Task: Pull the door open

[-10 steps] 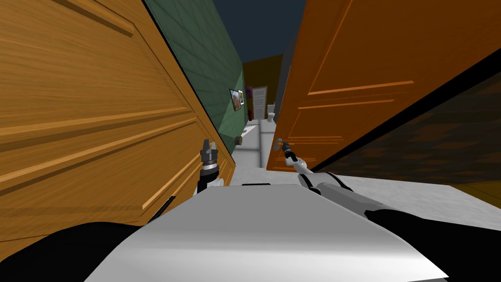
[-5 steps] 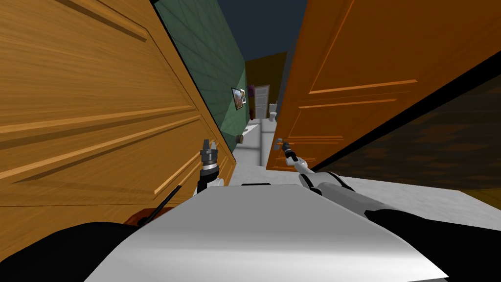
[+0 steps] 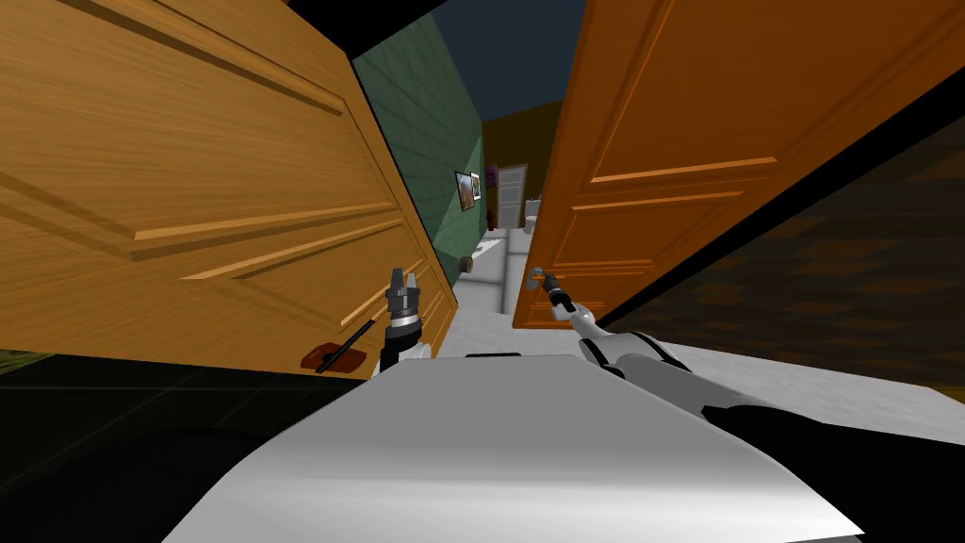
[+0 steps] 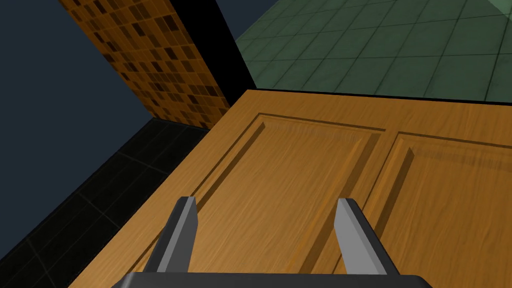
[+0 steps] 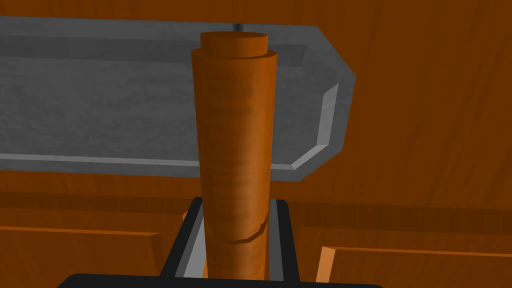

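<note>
As the head sees it: right gripper [image 3: 548,281] on the handle [image 3: 536,274] of the orange door [image 3: 678,141].
Left wrist: our left gripper [image 4: 267,202] spread, idle.
Right wrist: fingers [image 5: 192,245] clamp the handle's sides; we'd pull along the hinge arc.

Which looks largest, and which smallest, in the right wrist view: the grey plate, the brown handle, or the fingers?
1. grey plate: largest.
2. brown handle: second, but nearer the camera, so true size is unsure.
3. fingers of the right gripper, pressing the handle's sides: smallest.
</note>
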Controlling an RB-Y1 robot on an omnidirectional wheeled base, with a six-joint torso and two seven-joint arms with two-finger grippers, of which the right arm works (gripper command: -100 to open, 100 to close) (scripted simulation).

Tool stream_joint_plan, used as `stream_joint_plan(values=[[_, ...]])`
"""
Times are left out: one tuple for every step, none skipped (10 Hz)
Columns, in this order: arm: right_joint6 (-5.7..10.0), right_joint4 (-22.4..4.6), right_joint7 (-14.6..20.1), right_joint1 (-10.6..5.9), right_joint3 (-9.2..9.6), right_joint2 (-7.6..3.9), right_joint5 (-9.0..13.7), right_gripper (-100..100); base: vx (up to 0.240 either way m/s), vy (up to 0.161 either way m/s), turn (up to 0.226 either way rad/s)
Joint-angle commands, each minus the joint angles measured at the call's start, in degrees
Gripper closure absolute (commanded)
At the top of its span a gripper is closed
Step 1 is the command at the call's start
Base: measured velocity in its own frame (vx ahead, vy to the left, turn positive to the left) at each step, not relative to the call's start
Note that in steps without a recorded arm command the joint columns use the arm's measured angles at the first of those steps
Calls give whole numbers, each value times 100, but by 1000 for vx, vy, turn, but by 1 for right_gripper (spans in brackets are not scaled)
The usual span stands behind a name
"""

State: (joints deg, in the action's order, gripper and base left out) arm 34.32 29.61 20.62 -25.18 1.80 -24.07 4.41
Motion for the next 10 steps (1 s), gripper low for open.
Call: stream_joint_plan(values=[[23, 60, 141, 35, 122, -40, -44, 100, -224, -152, 133], [42, 78, 216, 51, 187, -70, -67, 100, -210, -112, 122], [27, 55, 160, 44, 152, -38, -55, 100, -94, -38, 42], [57, 90, 269, 58, 285, -40, -110, 100, -160, -65, 59], [76, 111, 322, 59, 348, -49, -137, 100, -231, -98, 70], [97, 136, 382, 59, 419, -60, -167, 100, -232, -121, 67], [120, 162, 447, 59, 496, -71, -199, 100, -232, -113, 66], [131, 176, 480, 59, 535, -76, -216, 100, -170, -61, 31], [176, 228, 610, 60, 689, -99, -280, 100, -208, -120, 43], [176, 228, 610, 60, 689, -99, -280, 100, -184, -112, 67]])
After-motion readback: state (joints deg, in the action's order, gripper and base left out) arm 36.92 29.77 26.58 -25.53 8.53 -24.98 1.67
